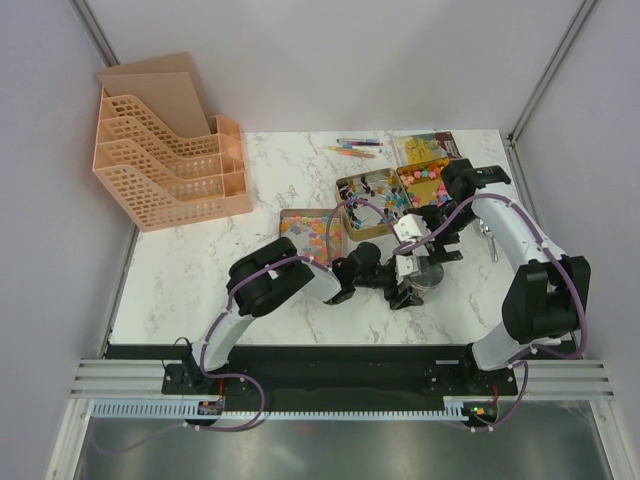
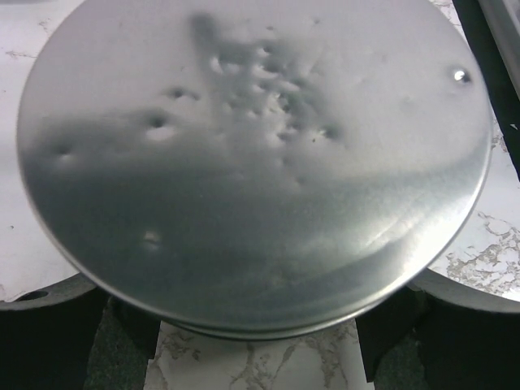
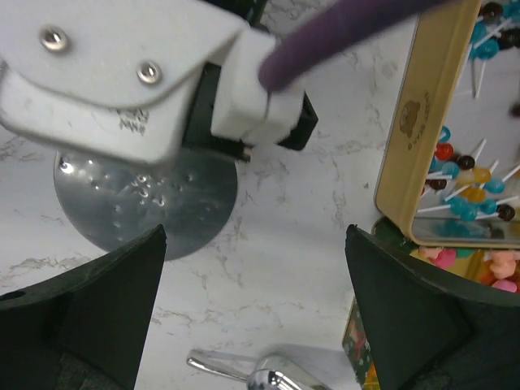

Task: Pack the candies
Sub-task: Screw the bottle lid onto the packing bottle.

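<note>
On the white marble table [image 1: 190,270], the small multicoloured candies [image 1: 312,232] lie heaped in open rectangular tins [image 1: 372,200] at the back centre. Nearer the arms, a round dented silver metal lid [image 2: 260,162] fills the space before the left gripper [image 1: 405,288]. I cannot tell whether its fingers clamp it. The right gripper [image 3: 253,236] hangs spread and empty beside it. A round container seems to be in preparation, so the next move calls for a sure hold on that lid.

White-black arms [image 1: 505,228], purple cables [image 3: 349,28]
</note>
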You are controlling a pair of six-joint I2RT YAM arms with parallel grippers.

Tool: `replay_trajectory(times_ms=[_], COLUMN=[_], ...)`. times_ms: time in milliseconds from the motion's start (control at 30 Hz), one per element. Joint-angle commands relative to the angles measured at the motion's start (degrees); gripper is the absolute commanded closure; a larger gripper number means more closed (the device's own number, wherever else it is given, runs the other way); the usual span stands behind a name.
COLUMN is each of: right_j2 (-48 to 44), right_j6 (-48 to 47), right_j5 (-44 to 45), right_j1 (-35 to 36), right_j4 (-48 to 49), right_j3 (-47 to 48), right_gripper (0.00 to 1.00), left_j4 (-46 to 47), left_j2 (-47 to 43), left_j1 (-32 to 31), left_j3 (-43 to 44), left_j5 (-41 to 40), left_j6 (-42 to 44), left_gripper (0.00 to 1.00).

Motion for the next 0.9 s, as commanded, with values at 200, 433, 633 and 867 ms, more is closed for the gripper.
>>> replay_trajectory(times_ms=[200, 433, 633, 867], right_j2=[-0.5, -1.3, -3.7, -5.5], right_j6=[2.0, 4.5, 5.4, 7.6], right_j5=[1.7, 4.6, 5.4, 6.8], right_j1=[5.3, 6.0, 6.0, 6.1], right_j4=[-8.7, -8.6, -8.7, -8.7], right_j3=[-1.1, -3.7, -5.9, -8.1], right_gripper=[0.02, 0.02, 0.02, 0.02], left_j4=[-8.0, -8.2, -8.3, -8.1], left_j2=[3.3, 3.0, 2.8, 2.8], left_j1=[0.8, 1.2, 1.5, 1.5], left_j3=[-2.8, -3.3, -3.6, -3.7], left_j5=[0.1, 0.8, 0.8, 0.8], left_j6=[1.1, 1.2, 0.6, 0.4], left_gripper=[0.98, 0.98, 0.98, 0.98])
